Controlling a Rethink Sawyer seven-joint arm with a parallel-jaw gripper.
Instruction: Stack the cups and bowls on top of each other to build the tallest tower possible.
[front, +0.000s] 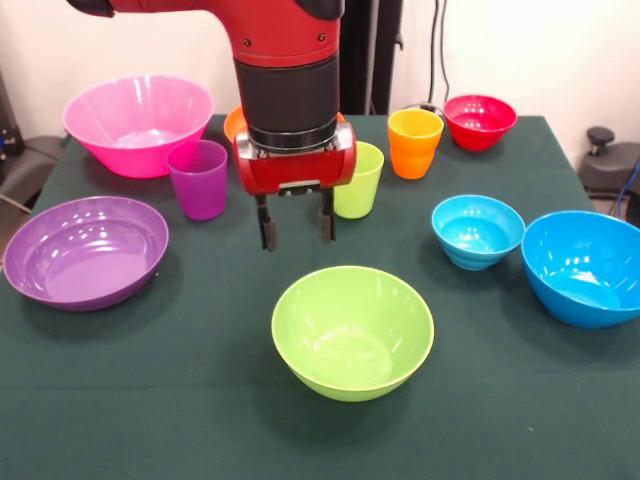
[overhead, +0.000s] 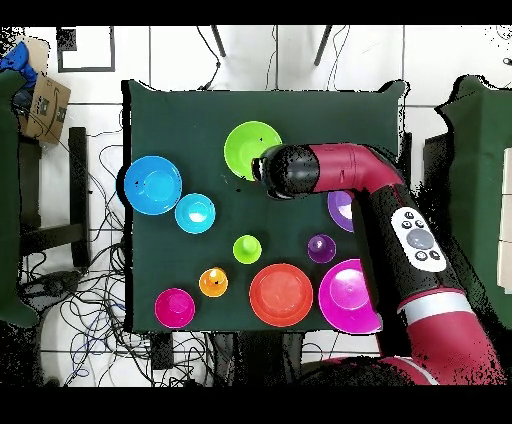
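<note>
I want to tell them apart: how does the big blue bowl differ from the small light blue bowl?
The big blue bowl is wider and a deeper blue; the small light blue bowl is narrower and paler. The big one sits at the table's edge, the small one further in. Both stand upright, empty, side by side.

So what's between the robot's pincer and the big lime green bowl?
Nothing. In the front view the open pincer hangs above bare green tablecloth, just behind the glossy lime green plastic bowl; only empty air separates them.

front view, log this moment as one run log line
phase: approach | claw: open, empty, hanging above table behind green bowl | green cup: upright behind claw | stack: none yet
</note>
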